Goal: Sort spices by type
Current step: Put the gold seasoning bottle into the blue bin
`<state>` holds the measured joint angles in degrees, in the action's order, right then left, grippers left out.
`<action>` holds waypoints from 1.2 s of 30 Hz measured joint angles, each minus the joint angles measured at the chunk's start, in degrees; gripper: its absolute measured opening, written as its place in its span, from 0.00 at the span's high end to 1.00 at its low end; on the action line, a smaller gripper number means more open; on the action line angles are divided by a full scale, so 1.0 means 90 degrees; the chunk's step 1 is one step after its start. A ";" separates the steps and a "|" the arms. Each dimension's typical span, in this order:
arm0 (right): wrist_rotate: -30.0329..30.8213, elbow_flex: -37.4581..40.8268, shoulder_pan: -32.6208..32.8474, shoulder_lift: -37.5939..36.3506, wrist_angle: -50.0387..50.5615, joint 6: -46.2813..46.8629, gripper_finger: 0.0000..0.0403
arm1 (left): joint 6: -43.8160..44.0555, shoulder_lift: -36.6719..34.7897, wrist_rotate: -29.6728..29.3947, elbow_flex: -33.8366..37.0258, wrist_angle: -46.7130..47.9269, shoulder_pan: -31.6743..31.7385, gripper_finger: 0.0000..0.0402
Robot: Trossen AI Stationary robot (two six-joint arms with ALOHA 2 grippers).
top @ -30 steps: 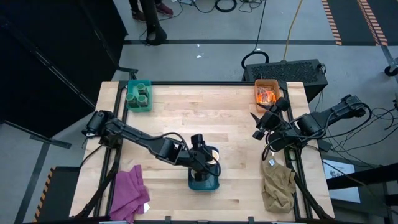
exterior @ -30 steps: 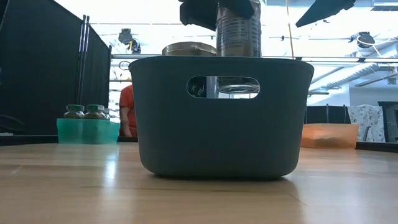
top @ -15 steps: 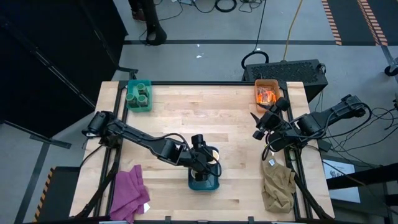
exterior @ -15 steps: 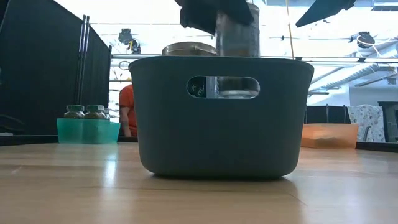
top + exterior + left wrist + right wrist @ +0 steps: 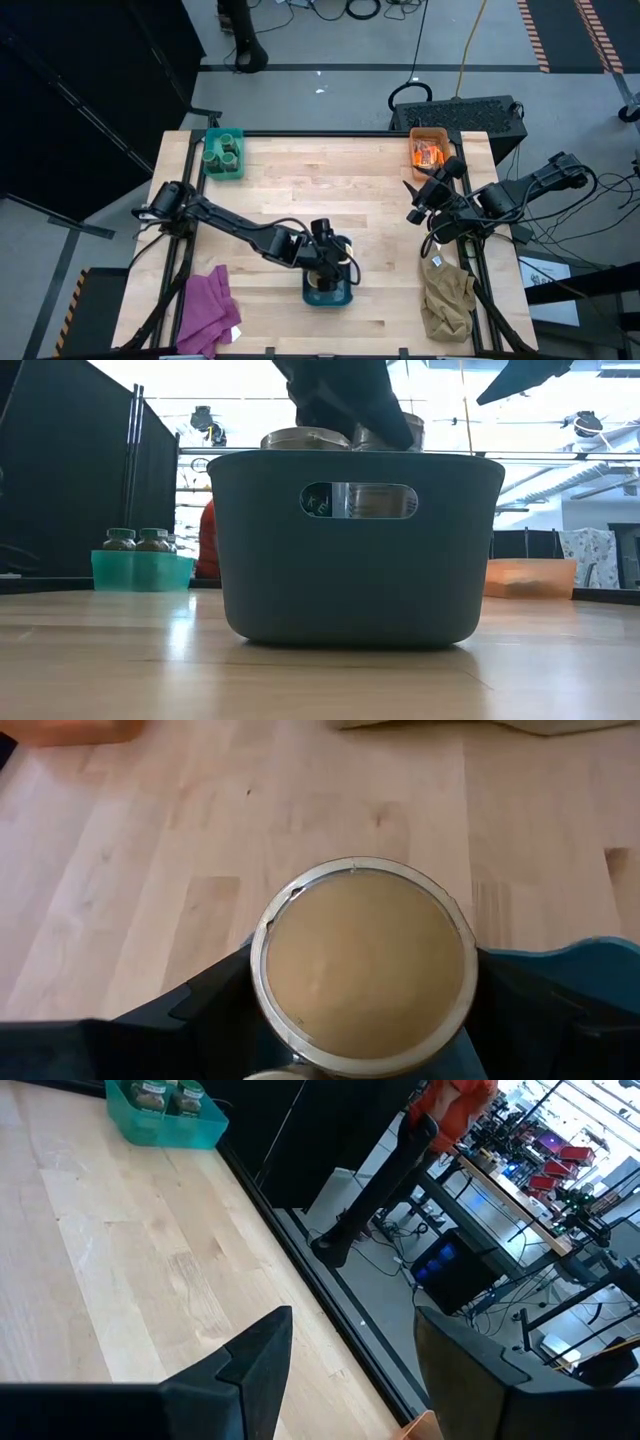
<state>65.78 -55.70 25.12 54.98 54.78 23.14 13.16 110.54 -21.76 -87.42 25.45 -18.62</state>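
Note:
A dark teal bin [image 5: 328, 290] stands near the table's near edge, at its middle. My left gripper [image 5: 326, 262] is over it, shut on a round jar with a cream-yellow top [image 5: 362, 965]. In the low view the gripper [image 5: 345, 400] dips to the bin's rim [image 5: 355, 455]. A second jar's top [image 5: 303, 437] stands in the bin beside it. Green jars [image 5: 222, 150] stand in a green bin at the far left. Orange packets [image 5: 428, 152] lie in an orange bin at the far right. My right gripper [image 5: 420, 200] waits open by the right edge. My left gripper pinches the jar between its two fingers [image 5: 215, 1010], which stand on opposite sides of the round wall just below the cream-yellow top [image 5: 290, 1040]. It comes from above, pointing down. The jar is upright inside the dark teal bin, and its body [image 5: 380, 500] shows through the handle hole. Whether its bottom rests on the floor is hidden.
A purple cloth [image 5: 205, 310] lies at the near left corner and a khaki cloth [image 5: 447, 300] at the near right. Bare wood [image 5: 330, 190] spans the table's middle. A person in orange [image 5: 455, 1100] stands beyond the far edge.
My left gripper has moved down and slightly toward the near edge, lowering the jar it holds. A second ago the jar's body stood well above the dark bin's rim; now only its top shows at the rim.

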 joint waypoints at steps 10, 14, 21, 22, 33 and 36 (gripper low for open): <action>0.0000 0.0000 0.0000 0.0000 0.0000 0.0022 0.52 | 0.0002 -0.0002 -0.0002 0.0000 -0.0159 -0.0006 0.27; -0.0002 0.0000 -0.0002 0.0000 0.0000 0.0022 0.52 | 0.0013 -0.0002 -0.0002 0.0000 -0.0155 -0.0003 0.27; -0.0007 0.0000 0.0000 0.0000 0.0000 0.0022 0.52 | 0.0157 -0.0002 -0.0002 0.0000 -0.0138 -0.0003 0.27; -0.0007 0.0000 0.0000 0.0000 0.0000 0.0022 0.52 | 0.0159 -0.0002 -0.0002 0.0000 -0.0138 -0.0003 0.27; -0.0007 0.0000 0.0000 0.0000 -0.0002 0.0024 0.52 | 0.0302 -0.0002 0.0084 0.0000 -0.0045 -0.0003 0.27; -0.0007 0.0000 0.0000 0.0000 -0.0002 0.0024 0.52 | 0.0290 -0.0002 0.0264 0.0000 -0.0014 0.0003 0.27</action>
<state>65.71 -55.70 25.12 54.98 54.76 23.35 15.77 110.52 -19.38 -87.42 25.32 -18.60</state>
